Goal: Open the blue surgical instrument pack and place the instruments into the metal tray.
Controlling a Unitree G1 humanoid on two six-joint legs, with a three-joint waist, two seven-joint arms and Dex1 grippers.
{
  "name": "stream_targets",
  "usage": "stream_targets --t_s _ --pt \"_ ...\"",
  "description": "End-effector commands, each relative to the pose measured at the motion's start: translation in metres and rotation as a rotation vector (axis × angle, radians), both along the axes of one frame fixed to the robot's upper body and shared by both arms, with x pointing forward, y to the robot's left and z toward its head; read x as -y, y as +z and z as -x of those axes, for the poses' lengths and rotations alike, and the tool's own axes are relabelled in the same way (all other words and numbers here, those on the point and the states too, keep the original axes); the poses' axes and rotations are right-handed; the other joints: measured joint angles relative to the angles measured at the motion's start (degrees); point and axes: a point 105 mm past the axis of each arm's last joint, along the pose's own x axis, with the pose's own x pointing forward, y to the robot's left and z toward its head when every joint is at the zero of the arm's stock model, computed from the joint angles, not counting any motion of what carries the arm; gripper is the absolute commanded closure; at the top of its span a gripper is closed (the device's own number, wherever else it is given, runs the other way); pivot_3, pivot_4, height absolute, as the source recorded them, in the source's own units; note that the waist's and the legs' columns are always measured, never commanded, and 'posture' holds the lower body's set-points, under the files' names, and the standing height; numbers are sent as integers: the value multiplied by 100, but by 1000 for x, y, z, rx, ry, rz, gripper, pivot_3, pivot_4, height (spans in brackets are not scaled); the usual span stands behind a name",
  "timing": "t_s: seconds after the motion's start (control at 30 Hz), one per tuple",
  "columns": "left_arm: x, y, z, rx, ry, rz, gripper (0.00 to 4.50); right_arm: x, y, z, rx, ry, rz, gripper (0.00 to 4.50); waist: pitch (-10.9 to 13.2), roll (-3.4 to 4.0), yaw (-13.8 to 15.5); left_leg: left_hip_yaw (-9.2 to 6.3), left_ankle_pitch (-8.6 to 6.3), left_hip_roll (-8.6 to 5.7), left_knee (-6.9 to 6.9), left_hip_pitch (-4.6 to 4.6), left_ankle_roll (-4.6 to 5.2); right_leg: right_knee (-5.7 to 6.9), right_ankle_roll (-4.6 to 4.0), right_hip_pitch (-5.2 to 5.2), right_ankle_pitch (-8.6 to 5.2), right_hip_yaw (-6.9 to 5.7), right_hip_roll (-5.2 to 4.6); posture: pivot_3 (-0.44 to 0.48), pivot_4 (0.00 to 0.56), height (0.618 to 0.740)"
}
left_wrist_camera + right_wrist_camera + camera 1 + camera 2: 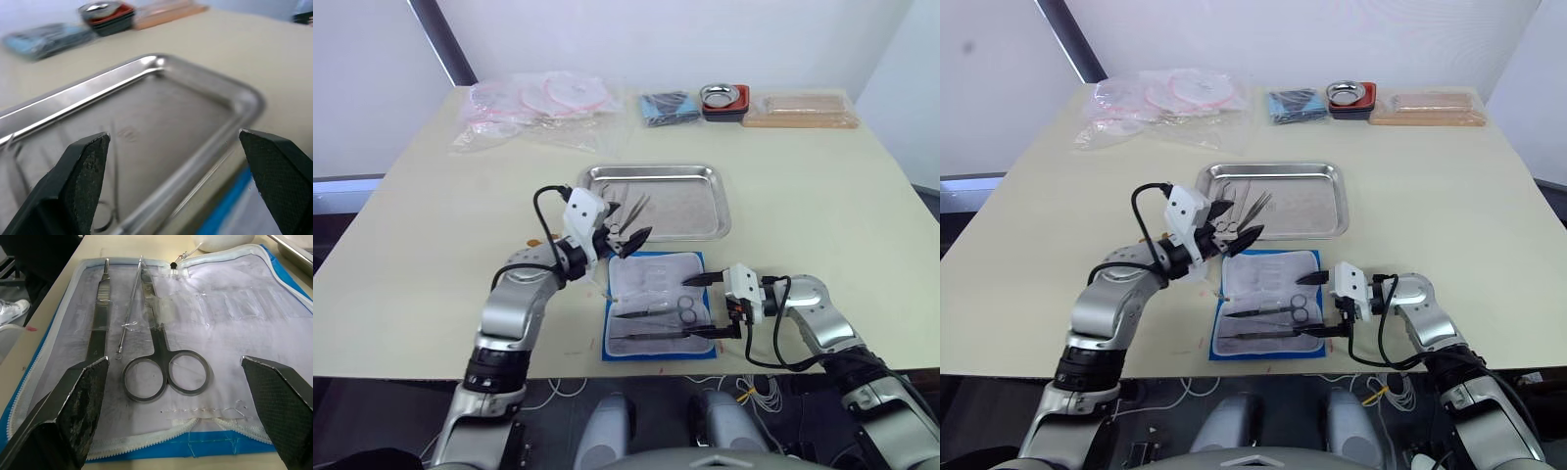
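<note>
With the blue surgical instrument pack (656, 305) lying open at lower centre below the metal tray (656, 201), the right gripper (707, 305), jaws wide and empty, should close squarely on the scissors (164, 362); the left gripper (625, 233) hovers open at the tray's near rim.

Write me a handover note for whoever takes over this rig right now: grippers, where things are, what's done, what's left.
Left gripper: jaws open, empty, above the near rim of the metal tray.
Right gripper: jaws open, empty, at the right edge of the blue surgical instrument pack.
Done: pack lies open in front of the tray; some instruments already lie in the tray's left part.
Left: scissors, scalpel handle and thin probe are in the pack's lining; move them to the tray.
</note>
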Motion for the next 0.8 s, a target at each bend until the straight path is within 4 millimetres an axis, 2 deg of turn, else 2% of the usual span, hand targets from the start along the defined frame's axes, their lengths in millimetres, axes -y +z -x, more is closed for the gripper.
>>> stream_targets --t_s 0.03,0.13,0.3,0.47,0.67,0.8 --pt "2 18 17 84 -138 -7 12 14 -48 21 -152 0 161 0 0 1 4 -1 0 1 0 0 0 0 0 0 0 0 -3 0 150 740" --pt "-2 12 32 106 -244 -93 12 14 -48 20 -153 -8 158 0 1 2 1 2 0 2 0 1 1 -1 -6 -1 -4 4 -12 0 150 740" --pt "-8 12 58 67 -407 -90 12 14 -49 20 -152 -12 155 0 1 2 8 7 0 22 -4 2 1 -5 -20 -1 -12 8 -17 0 150 740" --pt "-25 11 72 54 -498 -168 12 19 -47 18 -147 -18 162 0 3 5 12 6 0 28 -4 1 2 -5 -22 -3 -14 8 -14 0 150 740" --pt "-45 19 83 14 -567 -155 12 19 -45 16 -145 -27 153 0 7 10 15 10 -1 29 -5 -1 2 -9 -22 -7 -14 11 -18 0 150 740" --pt "-56 14 96 16 -670 -240 12 19 -45 17 -146 -28 147 0 8 11 14 11 -1 30 -8 -2 3 -12 -22 -10 -15 11 -16 0 150 740"
